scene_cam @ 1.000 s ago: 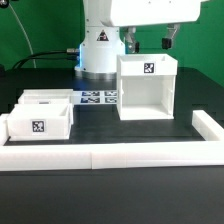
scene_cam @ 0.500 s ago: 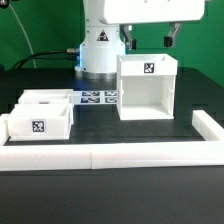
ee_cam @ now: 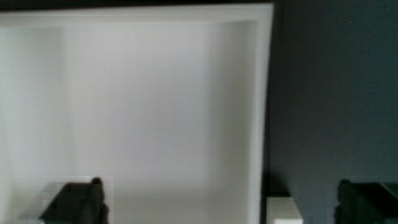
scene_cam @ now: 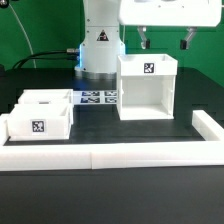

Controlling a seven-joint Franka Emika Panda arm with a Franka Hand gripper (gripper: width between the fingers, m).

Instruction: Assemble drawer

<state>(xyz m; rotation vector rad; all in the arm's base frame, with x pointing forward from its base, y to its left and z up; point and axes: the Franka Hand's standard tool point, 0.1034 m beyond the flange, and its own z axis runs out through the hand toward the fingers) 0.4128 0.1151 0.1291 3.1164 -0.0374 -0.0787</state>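
Note:
The tall white open-fronted box shell [scene_cam: 148, 88] stands on the black table at the exterior view's right, with a tag on its top front. Two shallow white trays [scene_cam: 40, 113] sit one behind the other at the exterior view's left, the nearer one showing a tag. My gripper [scene_cam: 161, 41] hangs open above and behind the shell, its two dark fingers wide apart. In the wrist view the shell's white inside [ee_cam: 143, 110] fills most of the picture, and the gripper [ee_cam: 222, 200] is open with nothing between the fingertips [ee_cam: 75, 200].
The long low white border wall [scene_cam: 110, 155] runs along the table's front and turns back at the exterior view's right [scene_cam: 208, 125]. The marker board [scene_cam: 97, 98] lies between the trays and the shell. The robot base [scene_cam: 98, 50] stands behind.
The gripper has shifted toward the exterior view's right, from over the shell's middle to above its right side. The shell and trays have not moved.

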